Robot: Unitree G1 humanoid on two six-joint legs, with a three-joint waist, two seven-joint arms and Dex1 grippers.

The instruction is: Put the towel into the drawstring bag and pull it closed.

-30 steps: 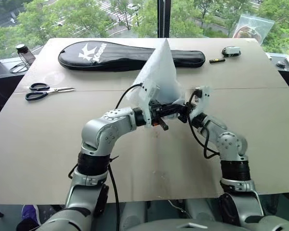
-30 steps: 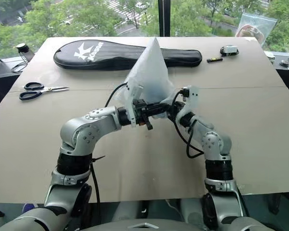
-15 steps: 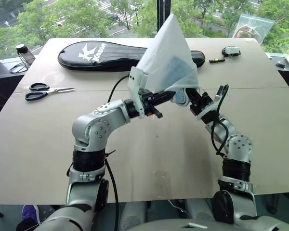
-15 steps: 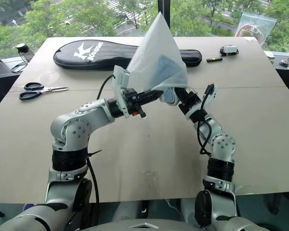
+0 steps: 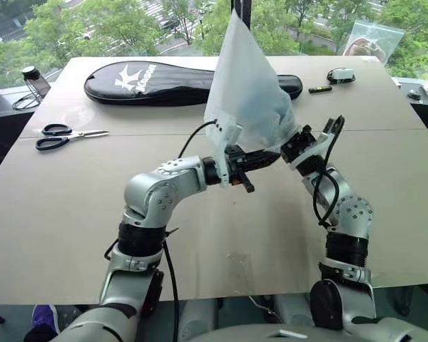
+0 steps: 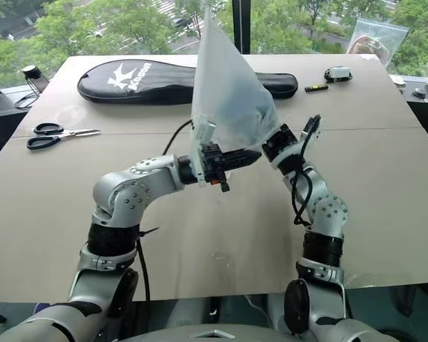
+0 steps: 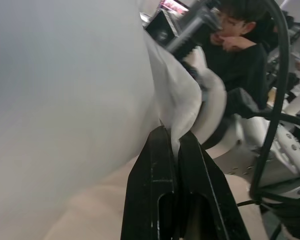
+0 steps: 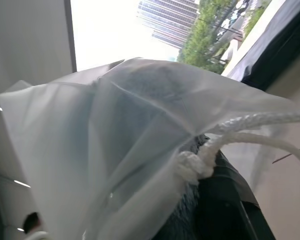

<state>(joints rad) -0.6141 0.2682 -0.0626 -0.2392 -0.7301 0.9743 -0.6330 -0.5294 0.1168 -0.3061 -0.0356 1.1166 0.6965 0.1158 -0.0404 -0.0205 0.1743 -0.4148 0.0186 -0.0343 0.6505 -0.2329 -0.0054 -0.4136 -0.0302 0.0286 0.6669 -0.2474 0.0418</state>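
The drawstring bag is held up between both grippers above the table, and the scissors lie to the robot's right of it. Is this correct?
Not quite: the scissors lie to the robot's left of the drawstring bag, as the left eye view shows. The rest is correct.

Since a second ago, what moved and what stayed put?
The drawstring bag has been lifted higher, its tip now standing taller. The right hand rose and turned at the bag's mouth. The left hand still pinches the bag's edge shut. The towel stays inside. The scissors and the black racket cover haven't moved.
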